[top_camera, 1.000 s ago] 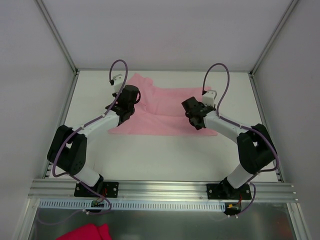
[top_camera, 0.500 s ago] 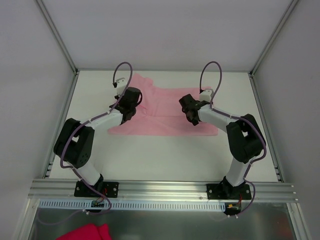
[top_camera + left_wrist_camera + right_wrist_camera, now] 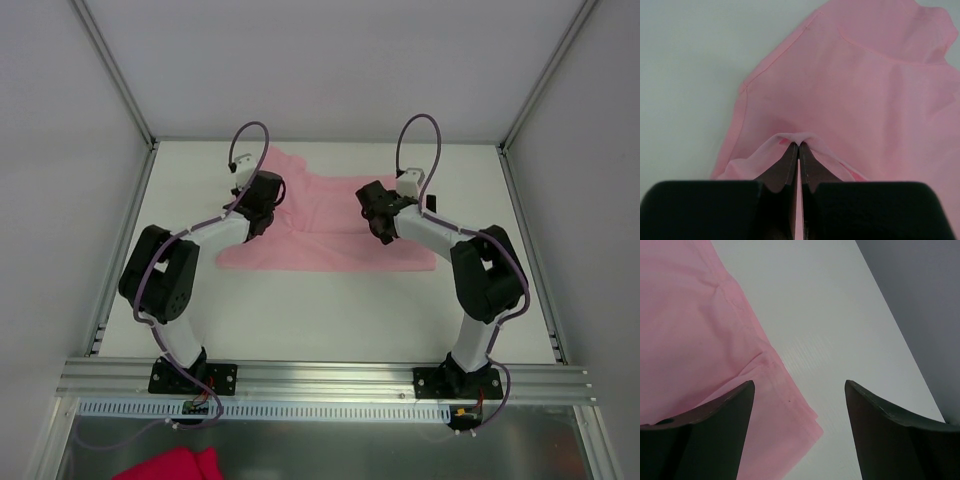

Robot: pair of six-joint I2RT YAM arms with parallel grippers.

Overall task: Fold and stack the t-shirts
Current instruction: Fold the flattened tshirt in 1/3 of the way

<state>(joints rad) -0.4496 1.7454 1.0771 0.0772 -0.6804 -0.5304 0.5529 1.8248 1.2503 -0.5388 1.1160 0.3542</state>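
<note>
While the pale pink t-shirt [image 3: 335,240] lies spread across the middle of the white table [image 3: 350,310] in the overhead view, the left gripper [image 3: 798,146], at centre left, pinches a raised fold of its fabric, fingers pressed together. At centre right, the right gripper [image 3: 799,386] hovers with its fingers spread apart, holding nothing, above the shirt's layered edge where it meets bare table.

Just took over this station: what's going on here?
The robot is working a pale pink t-shirt lying on the white table. The left end effector is shut, pinching up a fold of fabric. The right end effector is open above the shirt's edge, holding nothing.
</note>
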